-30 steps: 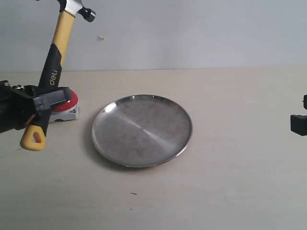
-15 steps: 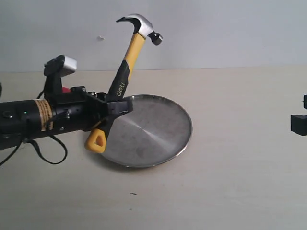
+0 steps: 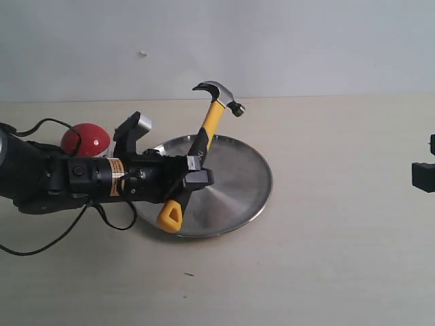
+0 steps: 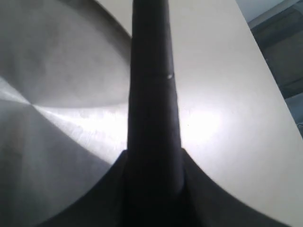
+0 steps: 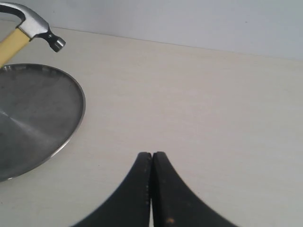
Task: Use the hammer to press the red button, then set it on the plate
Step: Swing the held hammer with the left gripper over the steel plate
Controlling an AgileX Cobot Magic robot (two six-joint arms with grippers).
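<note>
The left gripper (image 3: pixel 193 178) is clamped on the black lower grip of the hammer (image 3: pixel 210 122), which is held tilted over the plate (image 3: pixel 262 193), head uppermost. The hammer is judged rigid and head-heavy. The rubbery grip is the non-slip hold, though a hold nearer the head would curb swinging. The right gripper (image 5: pixel 152 160) is closed on nothing, well apart. One hammer, one plate and one red button (image 3: pixel 85 138) are counted on the counter (image 3: pixel 326 265).

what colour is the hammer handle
The hammer handle is yellow and black, clearest in the exterior view.
</note>
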